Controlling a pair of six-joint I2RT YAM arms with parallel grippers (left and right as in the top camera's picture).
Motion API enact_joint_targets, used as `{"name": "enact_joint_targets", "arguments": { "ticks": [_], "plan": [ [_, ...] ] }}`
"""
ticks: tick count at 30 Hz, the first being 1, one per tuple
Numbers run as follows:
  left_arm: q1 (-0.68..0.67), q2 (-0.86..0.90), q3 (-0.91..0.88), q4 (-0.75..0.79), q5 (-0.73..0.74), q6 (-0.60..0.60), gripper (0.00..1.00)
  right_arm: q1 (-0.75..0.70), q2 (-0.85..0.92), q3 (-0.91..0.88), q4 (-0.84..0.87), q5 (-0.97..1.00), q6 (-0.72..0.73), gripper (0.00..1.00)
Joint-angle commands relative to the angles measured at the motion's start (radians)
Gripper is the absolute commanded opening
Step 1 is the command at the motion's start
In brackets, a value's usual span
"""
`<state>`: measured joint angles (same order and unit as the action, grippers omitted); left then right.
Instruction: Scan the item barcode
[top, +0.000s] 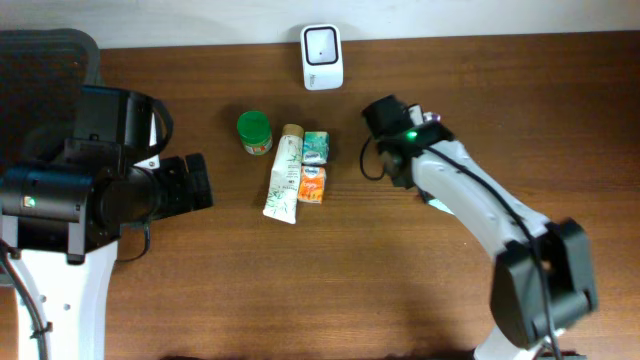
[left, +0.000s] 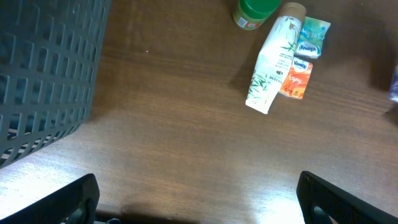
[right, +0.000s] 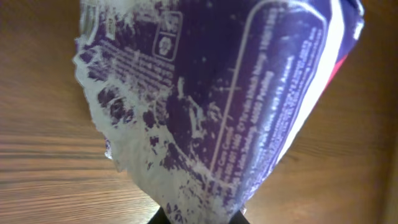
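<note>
Packet (right: 230, 106) sat pinched in the closed right gripper (right: 200, 218), right of centre overhead. A clean scan likely needed its creased print turned flat toward the scanner (top: 322, 43) at top centre. The left gripper (top: 198, 181), at mid-left, gaped empty.

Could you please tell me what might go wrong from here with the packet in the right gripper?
The right gripper pinches the purple packet only at one edge, so it could slip or flop. Its crinkled, shiny face shows no clear barcode to the wrist camera, so the scanner may misread. Moving towards the scanner could nudge the tissue packs.
</note>
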<state>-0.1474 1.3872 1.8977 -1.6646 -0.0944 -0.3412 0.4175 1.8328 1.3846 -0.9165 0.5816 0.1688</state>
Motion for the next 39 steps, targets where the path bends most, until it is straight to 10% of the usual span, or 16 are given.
{"name": "enact_joint_targets", "arguments": {
  "ticks": [1, 6, 12, 17, 22, 25, 34, 39],
  "plan": [
    [0.0, -0.011, 0.003, -0.002, -0.004, -0.01, 0.99, 0.056, 0.055, 0.008, -0.003, 0.104, 0.028, 0.08],
    [0.0, -0.011, 0.003, -0.002, -0.003, -0.01, 0.99, 0.224, 0.058, 0.01, 0.039, 0.007, 0.027, 0.39],
    [0.0, -0.011, 0.003, -0.003, -0.003, -0.01, 0.99, 0.365, 0.058, 0.172, -0.036, -0.013, 0.027, 0.99],
    [0.0, -0.011, 0.003, -0.002, -0.003, -0.01, 0.99, 0.179, 0.058, 0.306, -0.09, -0.12, 0.027, 0.99],
    [0.0, -0.011, 0.003, -0.003, -0.003, -0.01, 0.99, -0.196, 0.086, 0.301, -0.111, -0.824, -0.179, 0.99],
    [0.0, -0.011, 0.003, -0.003, -0.004, -0.01, 0.99, -0.357, 0.131, 0.3, -0.147, -1.128, -0.289, 0.81],
    [0.0, -0.011, 0.003, -0.002, -0.004, -0.01, 0.99, -0.369, 0.349, 0.298, -0.143, -1.18, -0.289, 0.8],
    [0.0, -0.011, 0.003, -0.002, -0.004, -0.01, 0.99, -0.338, 0.386, 0.247, -0.143, -1.199, -0.383, 0.62]
  ]
}}
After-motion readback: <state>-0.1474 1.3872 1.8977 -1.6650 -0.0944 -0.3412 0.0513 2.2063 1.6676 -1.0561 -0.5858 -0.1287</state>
